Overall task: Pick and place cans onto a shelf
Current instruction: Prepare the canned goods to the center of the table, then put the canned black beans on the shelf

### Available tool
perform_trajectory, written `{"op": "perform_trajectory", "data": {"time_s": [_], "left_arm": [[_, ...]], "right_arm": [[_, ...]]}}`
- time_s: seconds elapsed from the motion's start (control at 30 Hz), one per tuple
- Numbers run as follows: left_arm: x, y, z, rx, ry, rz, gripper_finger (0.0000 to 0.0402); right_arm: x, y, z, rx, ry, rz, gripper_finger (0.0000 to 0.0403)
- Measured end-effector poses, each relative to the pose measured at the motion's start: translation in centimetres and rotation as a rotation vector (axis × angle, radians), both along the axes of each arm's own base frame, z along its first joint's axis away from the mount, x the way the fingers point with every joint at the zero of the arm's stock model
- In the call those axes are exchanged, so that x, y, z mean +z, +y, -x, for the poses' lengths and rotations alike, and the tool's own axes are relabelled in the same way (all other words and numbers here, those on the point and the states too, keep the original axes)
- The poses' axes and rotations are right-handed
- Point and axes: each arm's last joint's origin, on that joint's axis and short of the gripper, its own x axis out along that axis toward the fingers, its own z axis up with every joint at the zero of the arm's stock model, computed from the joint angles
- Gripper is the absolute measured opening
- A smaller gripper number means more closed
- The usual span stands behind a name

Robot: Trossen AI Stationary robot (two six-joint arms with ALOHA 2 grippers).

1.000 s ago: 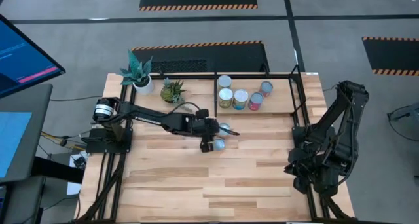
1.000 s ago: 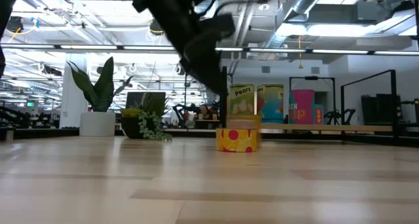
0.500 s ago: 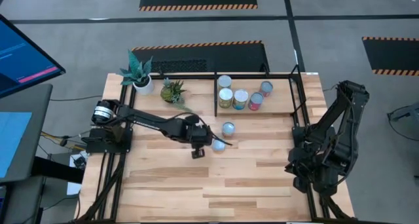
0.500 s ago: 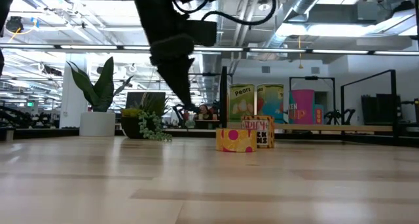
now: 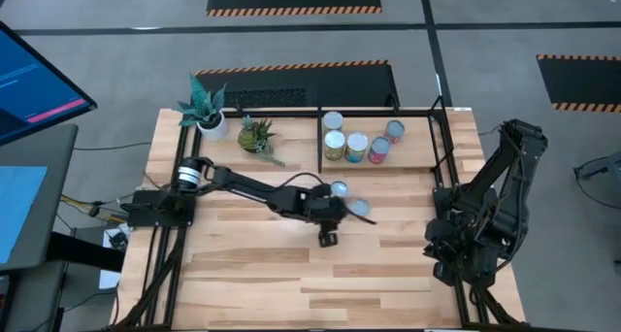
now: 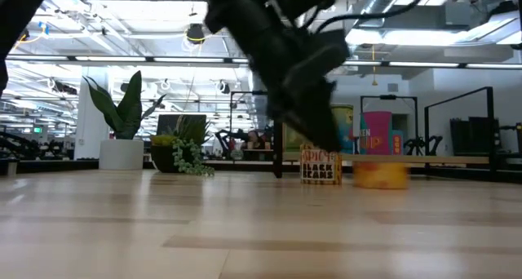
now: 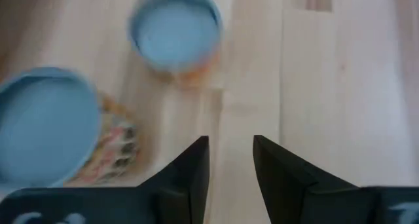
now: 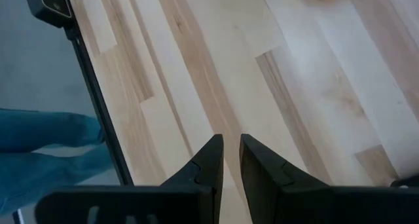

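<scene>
Hovering with narrowly parted, empty fingers, the left gripper (image 5: 331,218) risked knocking the two loose blue-topped cans (image 7: 175,29) aside.

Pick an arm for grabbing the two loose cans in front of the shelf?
Left. The left gripper hangs right beside the two loose cans, empty. The right gripper is folded back at the table's right edge, far from them.

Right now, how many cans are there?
7: five on the shelf, at; two loose on the table, and.
</scene>
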Motion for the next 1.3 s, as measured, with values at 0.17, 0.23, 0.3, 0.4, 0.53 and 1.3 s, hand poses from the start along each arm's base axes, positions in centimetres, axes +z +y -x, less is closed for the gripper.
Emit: {"op": "perform_trajectory", "data": {"time_s": [0.17, 0.23, 0.3, 0.4, 0.53, 1.3], "left_arm": [[0.4, -1.2, 0.9, -0.033, 0.162, -0.015, 0.0106], [0.6, -1.4, 2.4, -0.036, 0.280, -0.040, 0.0106], [0.9, -1.6, 3.3, -0.013, 0.352, -0.053, 0.0106], [1.2, -2.0, 5.2, 0.057, 0.494, -0.082, 0.0107], [2.1, -3.3, 7.2, 0.106, 0.594, -0.140, 0.0107], [6.8, -12.4, 15.1, 0.194, 0.403, -0.333, 0.0097]], "right_arm": [[0.0, 0.0, 0.0, 0.003, 0.011, -0.004, 0.0077], [0.0, 0.0, 0.0, 0.002, 0.010, 0.000, 0.0077], [-0.1, -0.2, -0.2, -0.018, -0.013, 0.031, 0.0077], [0.0, -0.8, -1.2, -0.076, -0.099, 0.103, 0.0077], [-0.2, -1.7, -3.6, -0.027, -0.155, 0.234, 0.0077], [-6.7, -12.4, -20.5, 0.542, -0.095, 0.412, 0.0097]]}}
